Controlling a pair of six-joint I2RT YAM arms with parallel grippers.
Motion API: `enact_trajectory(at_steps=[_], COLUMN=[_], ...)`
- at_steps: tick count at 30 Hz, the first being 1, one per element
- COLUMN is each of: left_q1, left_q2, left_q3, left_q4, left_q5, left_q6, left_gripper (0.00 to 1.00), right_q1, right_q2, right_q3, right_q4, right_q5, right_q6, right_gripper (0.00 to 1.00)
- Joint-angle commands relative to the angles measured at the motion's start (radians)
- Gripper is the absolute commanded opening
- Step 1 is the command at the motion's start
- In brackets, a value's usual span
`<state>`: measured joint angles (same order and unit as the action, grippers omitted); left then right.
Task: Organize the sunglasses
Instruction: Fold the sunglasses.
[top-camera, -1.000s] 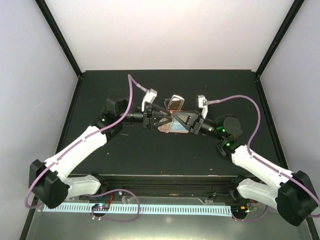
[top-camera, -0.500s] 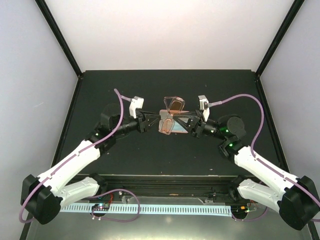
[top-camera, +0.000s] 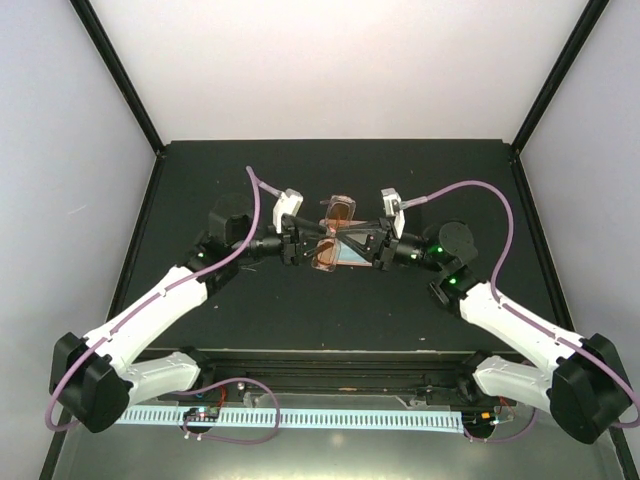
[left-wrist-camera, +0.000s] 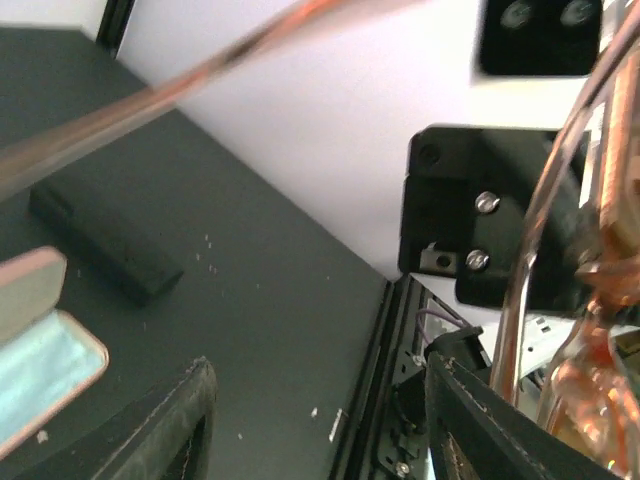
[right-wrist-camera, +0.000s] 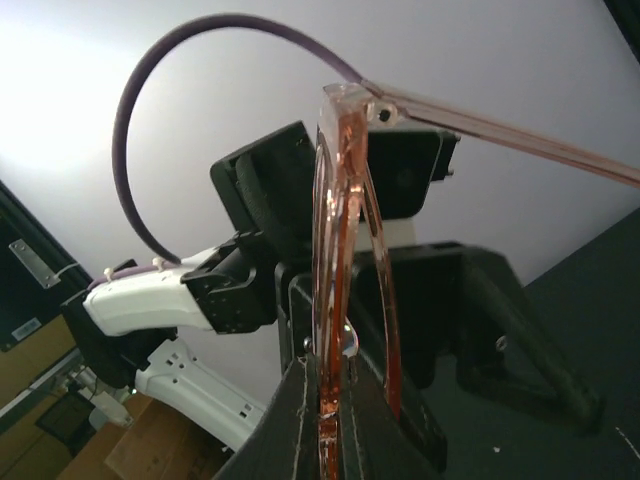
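While my right gripper (right-wrist-camera: 335, 400) pinches the amber sunglasses (right-wrist-camera: 328, 220) tight, front standing on end, one arm swung out sideways, my left gripper (left-wrist-camera: 320, 405) sits spread, gripping nothing I think.

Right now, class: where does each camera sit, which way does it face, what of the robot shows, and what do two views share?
Top external: above and behind the bases, looking down at the table; both arms, left gripper and right gripper close together over an open case.
Left wrist: on the left arm, facing the right arm's wrist; own fingers along the bottom.
Right wrist: faces the left arm; own fingers pinch the sunglasses.
Shared: both wrist views show the sunglasses.
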<state>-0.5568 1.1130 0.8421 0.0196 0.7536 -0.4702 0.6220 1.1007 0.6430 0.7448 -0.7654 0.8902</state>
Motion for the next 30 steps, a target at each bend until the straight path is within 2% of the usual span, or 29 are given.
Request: enact_trajectory(at_steps=[1,5,6,11,13,18,21,26,30], left_q1=[-0.004,0.003,0.007,0.017,0.019,0.02,0.02,0.019,0.015], left_q2=[-0.008,-0.013,-0.02,-0.065,-0.065,-0.001,0.045,0.117,0.133], left_q3=[0.052,0.066,0.073,0.102,0.127,0.215,0.264,0.336,0.324], left_q4=[0.099,0.086,0.069,-0.013,-0.022,-0.029,-0.044,-0.063,-0.031], left_q5=[0.183,0.11,0.052,-0.428,-0.503,-0.41,-0.335,-0.006,0.223], left_q6=[0.056,0.079,0.085,0.083,0.081,0.117,0.135,0.168,0.168], left_gripper=[0.59,0.59,0.59,0.6,0.64,0.69,0.7,0.7,0.69], right_q1=[0.006,0.006,0.006,0.005,0.006,0.005,0.006,0.006,0.006], right_q2=[-0.001,-0.024,-0.03,-0.078,-0.092,-0.095,-0.094,-0.097,-0.115], right_q3=[0.03,0.03,0.03,0.011,0.005,0.002,0.016,0.031,0.039], right_q4=[-0.06,-0.091,-0.099,-0.142,-0.152,-0.059,-0.058,-0.049,-0.08], right_q5=[0.027,0.01,-0.002,-0.071,-0.098,-0.181,-0.204,-0.188,-0.099], right_q6=[-0.063,-0.09,-0.1,-0.159,-0.176,-0.122,-0.111,-0.1,-0.123], right_gripper=[0.01,0.01,0.01,0.01,0.01,0.01,0.01,0.01,0.01])
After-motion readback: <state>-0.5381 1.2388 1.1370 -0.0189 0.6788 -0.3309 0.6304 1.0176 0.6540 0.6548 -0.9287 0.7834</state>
